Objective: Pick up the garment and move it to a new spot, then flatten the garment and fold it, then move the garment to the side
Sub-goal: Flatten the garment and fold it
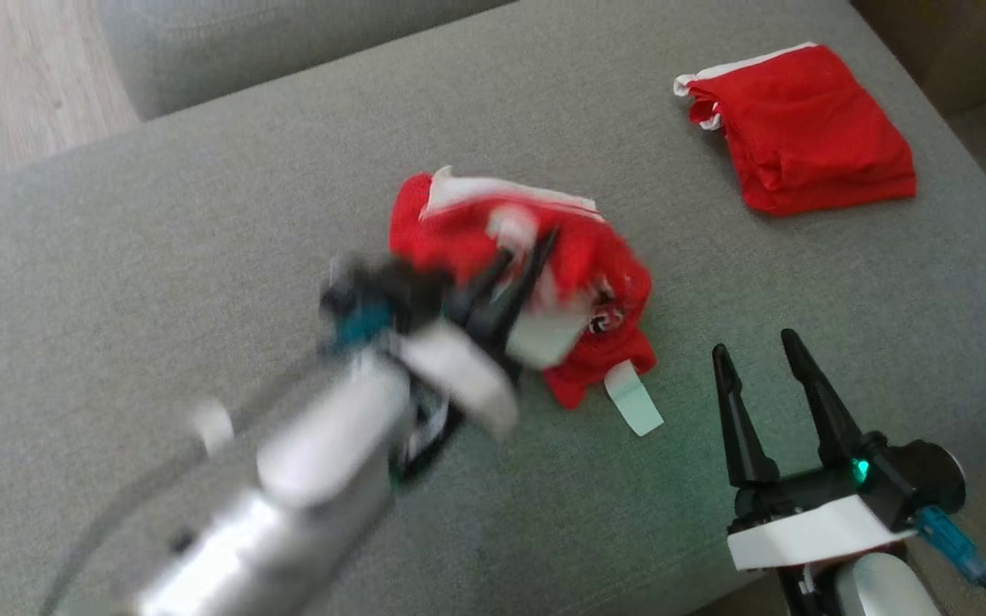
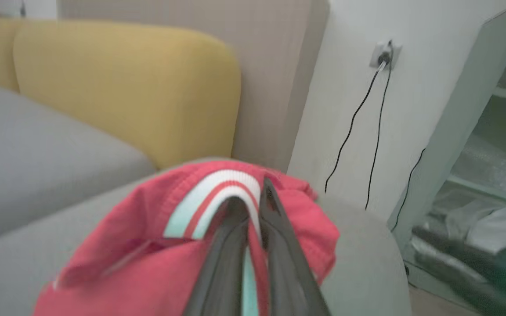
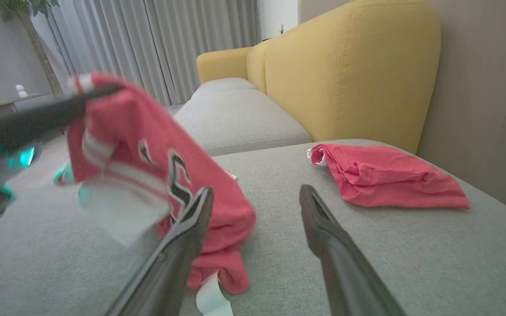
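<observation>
1 garment (image 1: 459, 235) in grip of L hand (image 1: 529, 250)

**Legible text:** none.

**Item 1:** crumpled red knit garment with white striped trim (image 1: 583, 257), over the middle of the grey fabric seat cushion (image 1: 202, 214). It bears black figures outlined in white (image 3: 176, 171). These may be a numeral or letters, but they are too creased and blurred to read.

**Item 2:** white rectangular fabric tag (image 1: 632, 398) at the garment's lower hem, lying on the cushion toward its near edge. Any print on it is too small and blurred to make out.
</observation>
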`<state>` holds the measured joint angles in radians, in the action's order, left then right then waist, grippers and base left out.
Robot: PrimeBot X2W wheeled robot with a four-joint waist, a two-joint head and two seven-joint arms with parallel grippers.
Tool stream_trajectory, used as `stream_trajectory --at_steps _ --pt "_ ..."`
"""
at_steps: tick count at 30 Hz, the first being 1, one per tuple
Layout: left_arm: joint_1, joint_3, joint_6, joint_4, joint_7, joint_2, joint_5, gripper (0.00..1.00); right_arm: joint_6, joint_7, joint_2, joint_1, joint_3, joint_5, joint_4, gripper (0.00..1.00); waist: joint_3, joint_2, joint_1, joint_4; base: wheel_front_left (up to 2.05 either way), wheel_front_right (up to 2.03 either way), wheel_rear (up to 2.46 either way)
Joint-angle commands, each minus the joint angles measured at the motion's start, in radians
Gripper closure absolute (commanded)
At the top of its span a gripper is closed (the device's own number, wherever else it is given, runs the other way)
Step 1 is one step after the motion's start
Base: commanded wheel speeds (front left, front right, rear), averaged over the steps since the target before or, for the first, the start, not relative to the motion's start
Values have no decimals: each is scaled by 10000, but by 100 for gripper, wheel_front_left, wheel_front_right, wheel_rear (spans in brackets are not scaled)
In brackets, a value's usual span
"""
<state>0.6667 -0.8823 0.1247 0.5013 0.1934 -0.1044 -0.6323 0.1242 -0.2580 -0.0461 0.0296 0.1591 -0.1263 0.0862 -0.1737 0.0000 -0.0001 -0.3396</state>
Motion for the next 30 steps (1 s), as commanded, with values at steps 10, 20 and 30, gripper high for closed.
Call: stream_trajectory --at_steps 10,20,30 --pt "6169 566 59 -517 -45 -807 -1154 100 65 -38 -41 -155 564 -227 -181 0 485 0 1 312 0 0 0" --pt "2394 -194 59 -2549 -109 -3368 -4032 100 65 -38 -41 40 140 -223 -345 0 279 0 1 1329 0 0 0" --pt "-2271 -835 59 -2352 676 -4335 -3668 100 65 -38 -41 -111 -90 266 -336 0 -139 0 1 2556 0 0 0"
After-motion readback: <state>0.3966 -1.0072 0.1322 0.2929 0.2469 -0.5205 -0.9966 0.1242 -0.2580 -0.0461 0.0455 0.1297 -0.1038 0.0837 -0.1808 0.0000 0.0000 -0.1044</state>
